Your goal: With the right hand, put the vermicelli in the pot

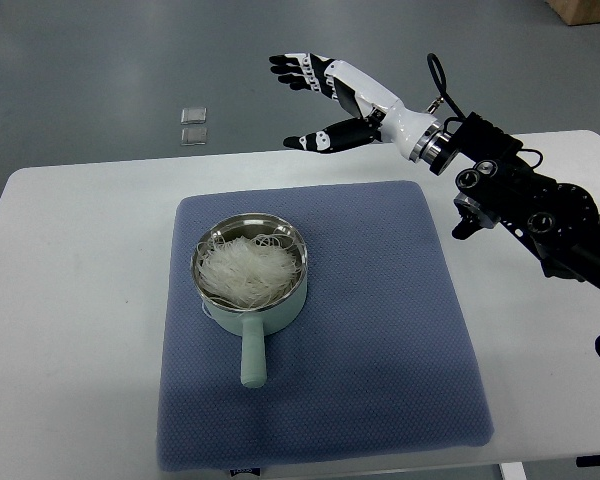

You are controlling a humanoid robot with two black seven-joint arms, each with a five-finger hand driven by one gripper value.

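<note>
A white table fills most of the room's middle, its corners rounded. A blue-grey quilted mat lies square on the table, reaching close to the table's near edge and leaving bare white on both sides. Beyond the table's far edge, the floor is dull grey-green. Two small clear squares sit on it, one just behind the other, possibly plastic lids or tiles. A brown box corner shows far past the table's right end.
</note>
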